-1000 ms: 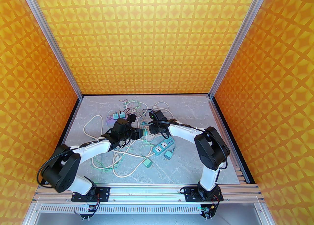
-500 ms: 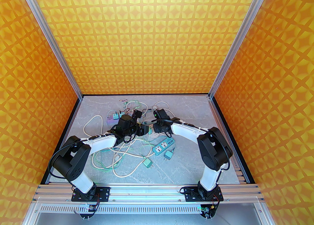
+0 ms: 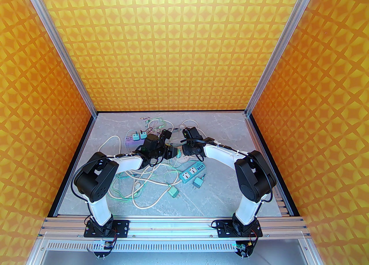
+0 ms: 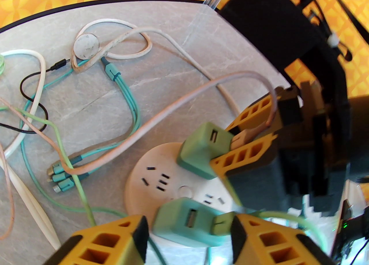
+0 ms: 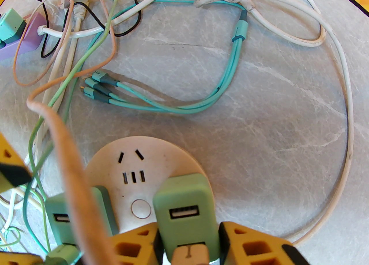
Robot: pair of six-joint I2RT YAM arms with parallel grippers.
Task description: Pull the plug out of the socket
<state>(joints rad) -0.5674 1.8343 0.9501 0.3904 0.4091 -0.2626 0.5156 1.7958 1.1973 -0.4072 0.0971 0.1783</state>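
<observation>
Socket: round white hub (image 5: 135,168) flat on the table (image 5: 259,99). Seated in it are the pink-corded adapter (image 5: 184,209), pinched at its sides by the right gripper (image 5: 190,240), and the green-corded adapter (image 4: 184,220), straddled by the left gripper (image 4: 188,229), contact undetermined. Recommendation: brace the hub, draw straight along the pins, no twisting.

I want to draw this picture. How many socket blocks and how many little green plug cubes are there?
Socket blocks: 3, the purple one, the round white one, the blue one.
Green plug cubes: 6, two on purple, two on round white, two loose.
Total: 9
</observation>
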